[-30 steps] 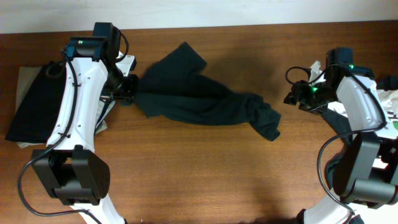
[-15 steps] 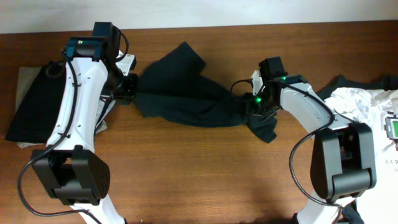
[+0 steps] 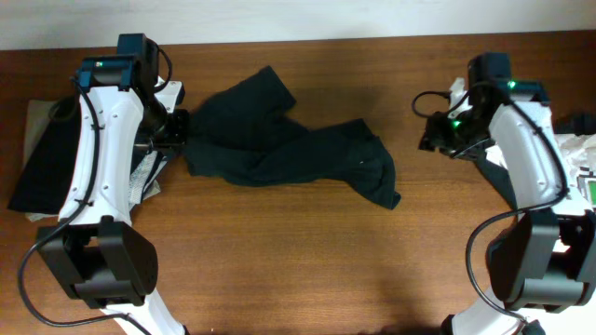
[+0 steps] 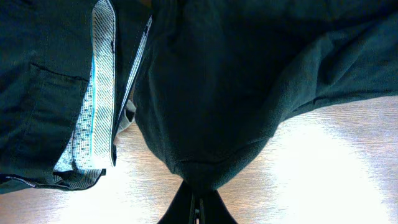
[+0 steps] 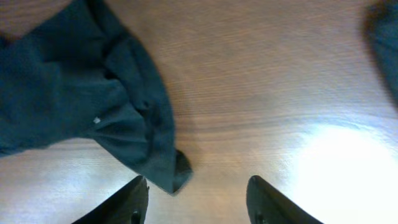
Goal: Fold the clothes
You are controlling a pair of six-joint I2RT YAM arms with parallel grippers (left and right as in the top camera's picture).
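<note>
A black T-shirt (image 3: 289,154) lies crumpled across the middle of the wooden table, with a small white mark on it in the right wrist view (image 5: 81,106). My left gripper (image 3: 179,130) is shut on the shirt's left edge. In the left wrist view the closed fingertips (image 4: 196,202) pinch a fold of the dark fabric (image 4: 249,81). My right gripper (image 3: 430,137) is open and empty, to the right of the shirt and apart from it. In its own view the open fingers (image 5: 199,202) hover over bare wood just right of the shirt's end.
A stack of folded garments (image 3: 42,158), dark on beige, lies at the far left; one with a dotted lining shows in the left wrist view (image 4: 93,112). White crumpled clothes (image 3: 582,140), a dark garment (image 3: 498,181) and papers (image 3: 587,191) lie at the right edge.
My right gripper was at the shirt's right end, then pulled back to the right, open and empty. My left gripper moved left with the shirt, and the shirt shifted left and bunched.
</note>
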